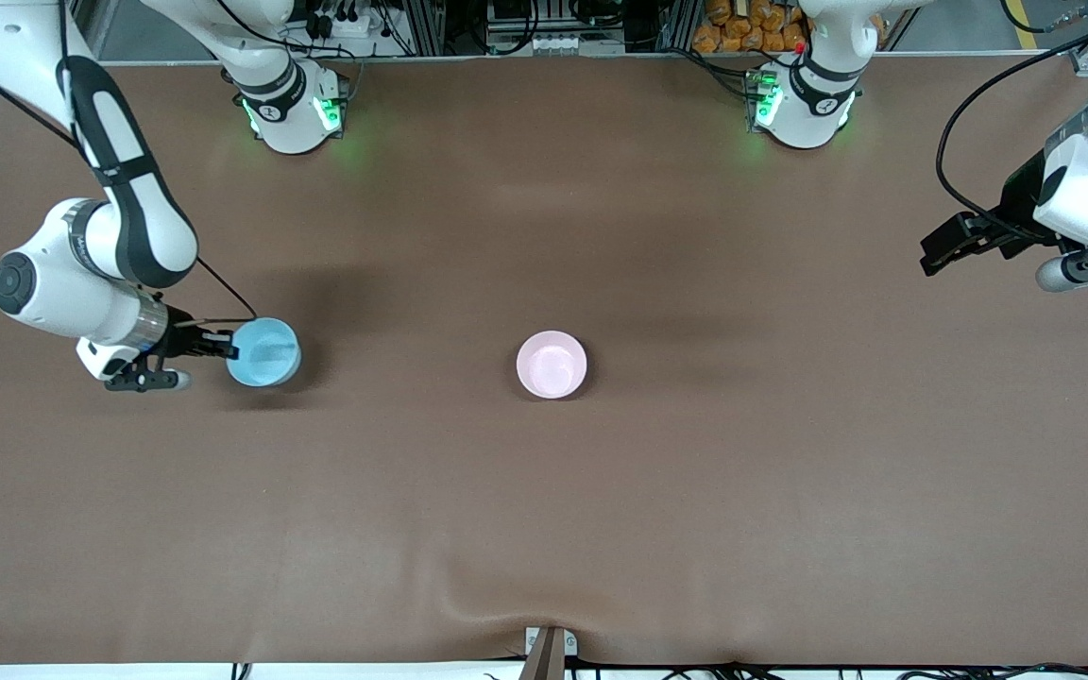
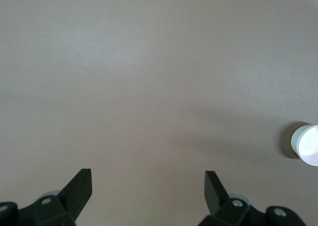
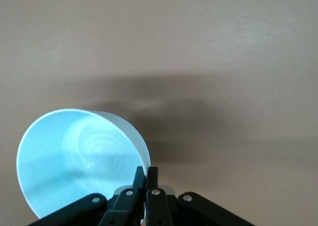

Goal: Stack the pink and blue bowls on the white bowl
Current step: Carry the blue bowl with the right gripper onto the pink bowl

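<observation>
Nearest the front camera, the brown table [image 1: 544,529] is wrinkled at its edge by a small metal bracket [image 1: 546,650]. Farther up, about midway between the two arms' ends, the pink bowl [image 1: 552,365] sits upright on the cloth, with no gripper near it. It seems to rest inside a second bowl, though whether that is the white bowl cannot be told from above; the left wrist view catches a pale bowl [image 2: 307,144] at its margin, its colour unclear.

Toward the right arm's end of the table, roughly level with the pink one, is the blue bowl [image 1: 263,352] — the right gripper [image 1: 221,346] has it by the rim. Its fingers [image 3: 140,179] are pressed together on the wall of the blue bowl [image 3: 79,161], one inside and one outside, so that the bowl hangs off the fingertips on the side away from the wrist, tilted with its mouth partly toward the camera. Its base is clear of the table.

Farther still, the left gripper [image 1: 943,247] waits in the air over the left arm's end of the table, well apart from both bowls — its fingers [image 2: 79,192] spread wide with only bare cloth between them.
</observation>
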Controlling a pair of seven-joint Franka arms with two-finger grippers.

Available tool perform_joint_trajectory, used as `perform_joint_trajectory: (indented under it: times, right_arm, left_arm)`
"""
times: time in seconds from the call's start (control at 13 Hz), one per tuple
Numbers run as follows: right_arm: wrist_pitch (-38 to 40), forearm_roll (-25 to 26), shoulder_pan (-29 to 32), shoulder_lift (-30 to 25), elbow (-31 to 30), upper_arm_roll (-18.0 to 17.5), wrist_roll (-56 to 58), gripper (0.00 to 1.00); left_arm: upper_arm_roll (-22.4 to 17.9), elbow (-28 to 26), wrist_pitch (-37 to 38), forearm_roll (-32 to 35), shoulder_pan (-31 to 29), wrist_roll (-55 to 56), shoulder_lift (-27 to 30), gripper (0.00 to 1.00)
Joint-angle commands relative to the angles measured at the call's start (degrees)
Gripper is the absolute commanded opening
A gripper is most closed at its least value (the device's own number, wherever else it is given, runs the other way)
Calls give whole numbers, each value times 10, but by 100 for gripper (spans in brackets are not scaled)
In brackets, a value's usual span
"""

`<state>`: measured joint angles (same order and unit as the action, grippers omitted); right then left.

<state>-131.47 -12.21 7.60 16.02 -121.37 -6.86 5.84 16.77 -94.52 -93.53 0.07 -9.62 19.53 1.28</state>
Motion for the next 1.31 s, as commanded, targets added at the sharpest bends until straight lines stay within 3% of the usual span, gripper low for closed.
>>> perform_joint_trajectory:
  times: [0.0, 0.46, 0.69, 1.23]
  right_arm:
    - [24, -12, -70, -6, 40, 2, -132, 0]
    - [20, -22, -234, 2, 113, 2, -422, 0]
    - [18, -29, -303, 45, 167, 4, -547, 0]
    - [-85, -24, -405, 125, 198, 5, -689, 0]
  left_arm:
    - [4, -22, -8, 9, -1, -12, 24, 100]
    - [5, -30, -7, 9, -3, -12, 32, 100]
    - [4, -30, -19, 8, -3, -12, 30, 100]
    - [5, -37, -68, 8, -2, -10, 19, 100]
